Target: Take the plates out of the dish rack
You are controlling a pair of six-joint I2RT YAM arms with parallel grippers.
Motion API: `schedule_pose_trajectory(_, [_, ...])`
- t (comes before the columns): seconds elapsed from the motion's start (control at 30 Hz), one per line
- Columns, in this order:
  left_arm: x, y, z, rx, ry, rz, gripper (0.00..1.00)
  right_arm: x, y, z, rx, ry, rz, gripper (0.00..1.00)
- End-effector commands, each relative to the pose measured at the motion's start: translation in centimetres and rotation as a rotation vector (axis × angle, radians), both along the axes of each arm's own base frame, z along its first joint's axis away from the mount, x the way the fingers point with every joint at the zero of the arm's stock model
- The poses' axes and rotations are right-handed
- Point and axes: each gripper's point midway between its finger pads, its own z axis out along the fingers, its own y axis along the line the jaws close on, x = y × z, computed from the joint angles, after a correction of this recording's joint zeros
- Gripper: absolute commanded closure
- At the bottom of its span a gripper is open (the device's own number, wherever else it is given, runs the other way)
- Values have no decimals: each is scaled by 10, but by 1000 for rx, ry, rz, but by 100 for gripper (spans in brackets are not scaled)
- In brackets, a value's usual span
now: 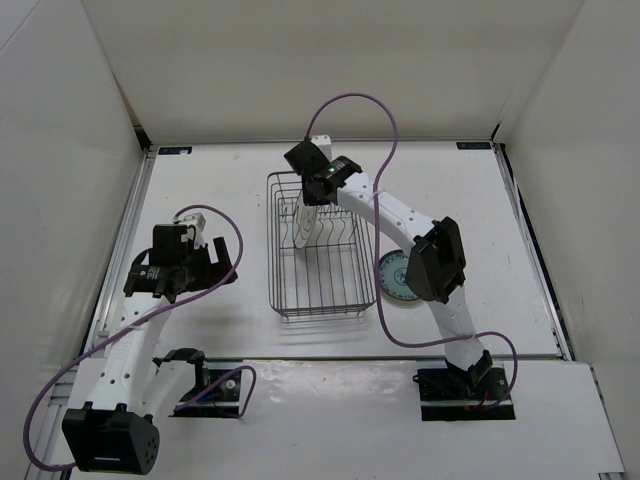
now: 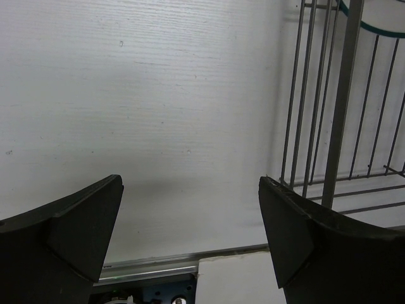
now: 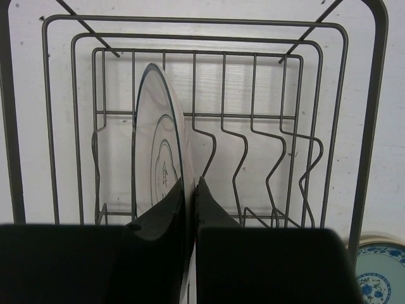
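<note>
White plate (image 3: pixel 157 152) with grey rings stands upright in the dark wire dish rack (image 1: pixel 325 275), right gripper (image 3: pixel 191 185) pinching its rim; left gripper (image 2: pixel 191 183) spread

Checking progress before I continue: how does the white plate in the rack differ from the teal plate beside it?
The white plate stands on edge inside the dish rack; the teal plate lies flat on the table outside it. The white plate is pinched at its rim by the right gripper; the teal plate is untouched. Both are round.

Right pincer (image 3: pixel 191 185) seemingly tight, left pincer (image 2: pixel 190 190) wide.
</note>
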Motion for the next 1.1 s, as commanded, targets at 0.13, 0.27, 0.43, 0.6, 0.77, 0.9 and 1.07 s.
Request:
schedule_pose_trajectory(0.13, [1,-3,4,-12,-23,-10,1,33,-15,28,127,-87,-164,100])
schedule_pose_trajectory(0.27, [2,-2,5,-9,-31,-5,1,34,-9,53,207,-127,-133,100])
schedule_pose_trajectory(0.43, [2,-2,4,-6,-28,-7,1,30,-2,114,305,-196,-36,100])
schedule_pose_trajectory(0.6, [2,-1,5,-5,-34,-4,1,16,-14,183,407,-277,20,100])
schedule_pose_trajectory(0.77, [1,0,5,5,-36,-2,1,5,-34,224,454,-339,45,100])
schedule_pose_trajectory(0.9, [1,2,5,12,-34,6,1,1,-61,246,437,-393,6,100])
schedule_pose_trajectory(1.07, [1,3,4,17,-30,6,1,19,-143,253,412,-404,-154,100])
